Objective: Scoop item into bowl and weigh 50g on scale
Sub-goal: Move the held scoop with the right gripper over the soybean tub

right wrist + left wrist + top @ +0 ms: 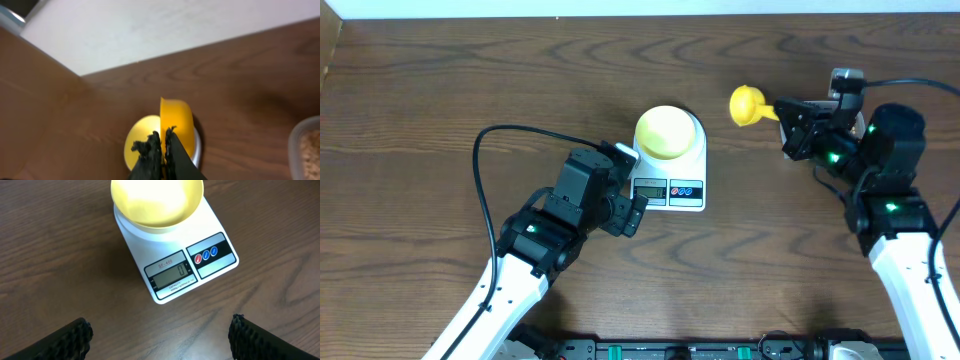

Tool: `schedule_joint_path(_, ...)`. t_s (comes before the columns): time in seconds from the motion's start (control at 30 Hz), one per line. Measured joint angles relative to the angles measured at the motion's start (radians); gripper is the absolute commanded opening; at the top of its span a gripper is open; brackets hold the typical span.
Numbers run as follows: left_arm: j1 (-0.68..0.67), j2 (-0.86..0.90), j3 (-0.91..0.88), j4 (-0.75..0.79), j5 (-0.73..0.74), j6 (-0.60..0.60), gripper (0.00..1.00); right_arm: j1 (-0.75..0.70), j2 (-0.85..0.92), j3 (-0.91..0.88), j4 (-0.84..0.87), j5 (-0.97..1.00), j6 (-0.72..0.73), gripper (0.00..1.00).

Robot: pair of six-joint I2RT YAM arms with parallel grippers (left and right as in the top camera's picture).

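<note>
- Now the right pincer (783, 112), upper right of the overhead view, is clamped shut on the handle of the yellow scoop (748, 103); whether it carries a load I cannot tell.
- At centre the bowl (667, 131) sits on the scale (688, 190), whose display shows zero; pour slowly over the bowl's middle.
- Just left of the scale the left pincer (162, 342) gapes empty and should stay off it; the beans (309, 150) lie in the tub (295, 142) at the right edge.

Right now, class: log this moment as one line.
left gripper: open, near flat white digital scale | right gripper: shut on bright yellow plastic scoop | small pale yellow-green bowl: on scale, looks empty
</note>
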Motion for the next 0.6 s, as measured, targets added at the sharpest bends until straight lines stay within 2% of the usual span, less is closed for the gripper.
schedule_joint_path(0.23, 0.000, 0.000, 0.000, 0.000, 0.000, 0.000, 0.89, -0.007, 0.000, 0.201, -0.322, 0.157, -0.167, 0.01)
schedule_joint_path(0.6, 0.000, 0.000, 0.000, 0.000, 0.000, 0.000, 0.89, -0.007, 0.022, 0.247, -0.451, 0.497, -0.313, 0.01)
